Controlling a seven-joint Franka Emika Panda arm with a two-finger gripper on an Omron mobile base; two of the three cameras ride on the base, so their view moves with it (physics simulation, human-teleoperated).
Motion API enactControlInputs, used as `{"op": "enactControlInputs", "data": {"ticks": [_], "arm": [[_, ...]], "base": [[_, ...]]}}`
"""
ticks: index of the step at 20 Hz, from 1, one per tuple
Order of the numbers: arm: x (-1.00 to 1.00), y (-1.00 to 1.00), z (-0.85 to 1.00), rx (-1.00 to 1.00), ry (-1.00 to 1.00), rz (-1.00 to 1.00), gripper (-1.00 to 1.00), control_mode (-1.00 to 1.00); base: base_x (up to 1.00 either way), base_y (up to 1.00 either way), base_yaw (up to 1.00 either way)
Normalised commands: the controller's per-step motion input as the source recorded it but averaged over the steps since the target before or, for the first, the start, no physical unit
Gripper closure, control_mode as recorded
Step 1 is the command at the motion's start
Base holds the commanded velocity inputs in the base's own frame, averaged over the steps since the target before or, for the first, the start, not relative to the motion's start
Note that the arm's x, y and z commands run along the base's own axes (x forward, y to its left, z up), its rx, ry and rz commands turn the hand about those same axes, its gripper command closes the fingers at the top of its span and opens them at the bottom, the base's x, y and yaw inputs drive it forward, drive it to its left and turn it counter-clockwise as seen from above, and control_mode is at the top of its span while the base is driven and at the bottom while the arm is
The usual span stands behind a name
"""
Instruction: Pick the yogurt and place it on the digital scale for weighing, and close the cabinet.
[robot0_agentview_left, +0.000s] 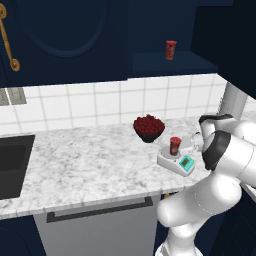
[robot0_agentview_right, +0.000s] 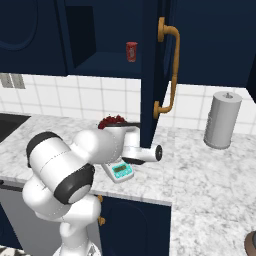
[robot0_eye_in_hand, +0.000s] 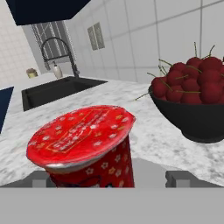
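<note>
Yogurt cup (robot0_agentview_left: 175, 145) upright on the digital scale (robot0_agentview_left: 176, 163), resting on its round plate, on the marble counter (robot0_agentview_left: 85, 165). Bowl of cherries (robot0_agentview_left: 148, 128) near the scale at about 11 o'clock in the left base view, apart from it. Gripper (robot0_eye_in_hand: 108, 178) level with the cup; in the hand view one fingertip (robot0_eye_in_hand: 40, 178) stands off each flank, jaws spread wide, gripping nothing. Cabinet (robot0_agentview_right: 152, 75) door swung open, gold handle (robot0_agentview_right: 170, 70) facing out. A second red cup (robot0_agentview_left: 171, 49) on the cabinet shelf at 12 o'clock from the scale
</note>
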Motion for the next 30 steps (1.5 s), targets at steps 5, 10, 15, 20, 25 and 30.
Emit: {"op": "enactControlInputs", "data": {"ticks": [5, 10, 15, 20, 25, 30], "arm": [[0.0, -0.07, -0.07, 0.0, 0.0, 0.0, -1.0, -1.0], [-0.12, -0.2, 0.0, 0.0, -0.03, 0.0, -1.0, -1.0], [-0.63, -0.13, 0.03, 0.0, -0.19, 0.0, -1.0, -1.0], [-0.79, 0.0, 0.35, 0.0, -0.24, 0.0, -1.0, -1.0], [-0.61, 0.46, 0.84, -0.05, -0.26, 0.0, -1.0, -1.0], [-0.44, 0.82, 0.89, -0.15, -0.25, 0.0, -1.0, -1.0]], "base": [[0.0, 0.0, 0.0], [0.0, 0.0, 0.0], [0.0, 0.0, 0.0], [0.0, 0.0, 0.0], [0.0, 0.0, 0.0], [0.0, 0.0, 0.0]]}}
